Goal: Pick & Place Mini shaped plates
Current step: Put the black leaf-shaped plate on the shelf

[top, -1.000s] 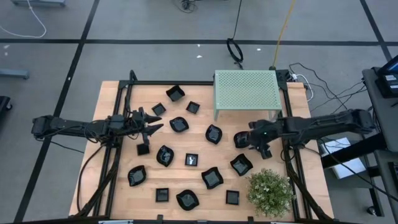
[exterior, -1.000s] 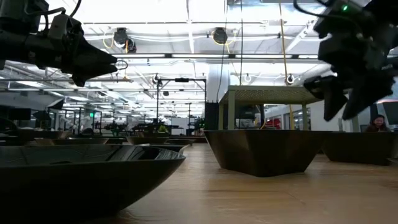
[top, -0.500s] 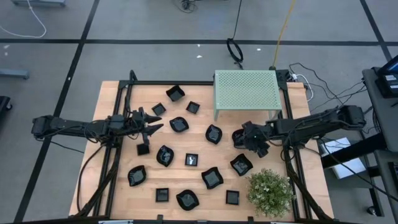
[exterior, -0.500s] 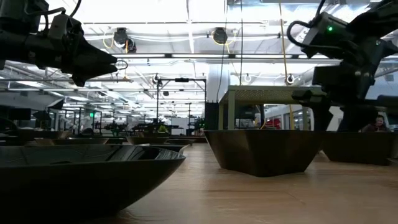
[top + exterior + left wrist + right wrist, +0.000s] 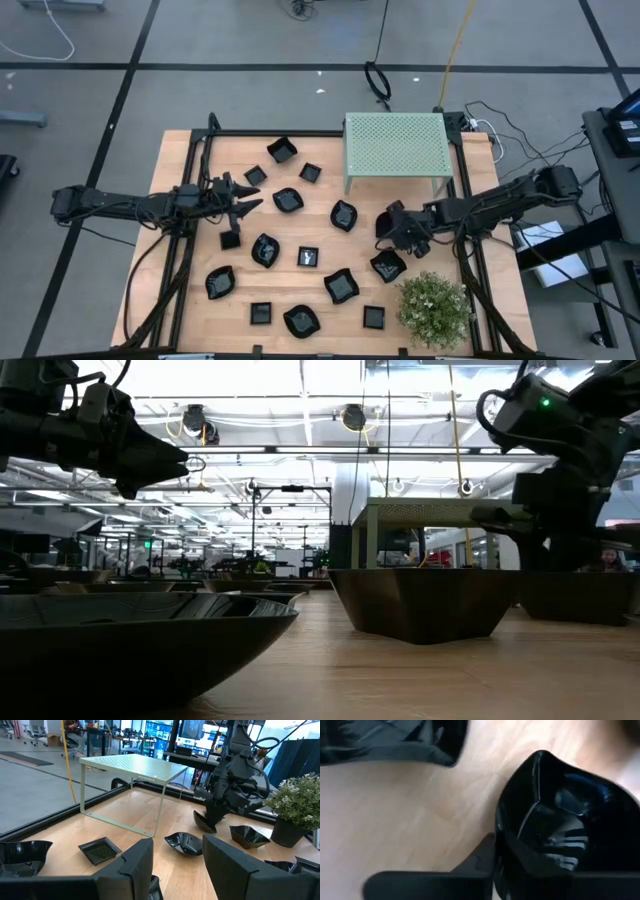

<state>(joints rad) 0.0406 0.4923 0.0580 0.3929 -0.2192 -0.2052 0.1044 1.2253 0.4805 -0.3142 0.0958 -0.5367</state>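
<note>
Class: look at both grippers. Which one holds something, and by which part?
The right gripper is shut on a black dish, pinching its rim. The left gripper holds nothing.

Two dark arms, slender, jointed, matte black throughout. Left arm (image 5: 130, 204): long thin links, black cables looped along them, ending in a left gripper (image 5: 245, 198) of two pointed, wedge-shaped fingers. Right arm (image 5: 500, 200): same build, bulkier rounded joint housings, black cable arching off the wrist. Right gripper (image 5: 398, 228): compact black block. Small green light glowing on the right wrist housing (image 5: 545, 402). Left fingers (image 5: 127, 870) tapering, flat-faced, charcoal, with bevelled edges and pointed tips. Right finger (image 5: 445, 875) a plain black bar, smooth, unmarked. No visible lettering on either arm.
</note>
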